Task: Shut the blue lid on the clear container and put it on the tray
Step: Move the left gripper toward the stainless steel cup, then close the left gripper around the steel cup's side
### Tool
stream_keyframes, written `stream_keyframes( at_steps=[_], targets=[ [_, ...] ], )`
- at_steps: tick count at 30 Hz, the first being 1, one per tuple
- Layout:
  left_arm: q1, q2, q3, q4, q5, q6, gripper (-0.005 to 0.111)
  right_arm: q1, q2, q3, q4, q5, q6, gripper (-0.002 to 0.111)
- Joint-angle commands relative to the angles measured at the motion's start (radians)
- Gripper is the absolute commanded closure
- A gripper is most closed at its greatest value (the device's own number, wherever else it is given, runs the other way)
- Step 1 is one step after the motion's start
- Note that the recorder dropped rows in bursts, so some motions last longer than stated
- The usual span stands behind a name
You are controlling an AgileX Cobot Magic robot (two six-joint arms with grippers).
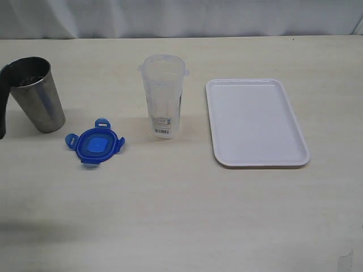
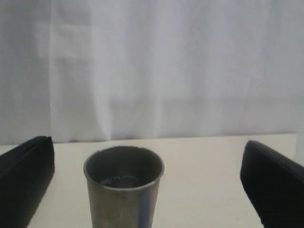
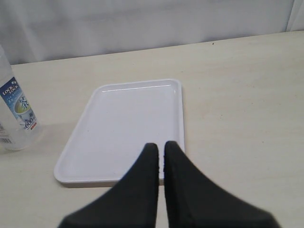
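Note:
The blue lid [image 1: 95, 143] lies flat on the table, left of centre, with its flaps spread. The clear container [image 1: 163, 95] stands upright and uncovered in the middle; its labelled side also shows in the right wrist view [image 3: 12, 114]. To its right the white tray [image 1: 255, 122] lies bare. My left gripper [image 2: 148, 147] is wide open at the far left, away from the lid, and only one black finger [image 1: 4, 102] shows in the exterior view. My right gripper [image 3: 160, 147] is shut on nothing, held up in front of the tray [image 3: 128, 118], short of it.
A grey steel cup [image 1: 38, 93] stands at the far left, behind the lid. In the left wrist view this cup [image 2: 123, 187] sits between the spread fingers [image 2: 23, 180] with a gap on each side. A white curtain closes the table's far edge.

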Motion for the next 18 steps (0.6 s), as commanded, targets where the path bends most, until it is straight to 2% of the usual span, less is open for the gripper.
stream_keyframes(
  at_steps=[1,9,18],
  targets=[
    [0.002,0.183,-0.01,-0.002,-0.133,0.024,0.002,-0.007,-0.005,0.004,0.001,-0.003,-0.002,0.104],
    [0.002,0.41,-0.083,0.006,-0.133,0.047,0.002,-0.007,-0.005,0.004,0.001,-0.003,-0.002,0.104],
    [0.002,0.58,-0.181,0.027,-0.133,0.048,0.002,-0.007,-0.005,0.004,0.001,-0.003,-0.002,0.104]
  ],
)
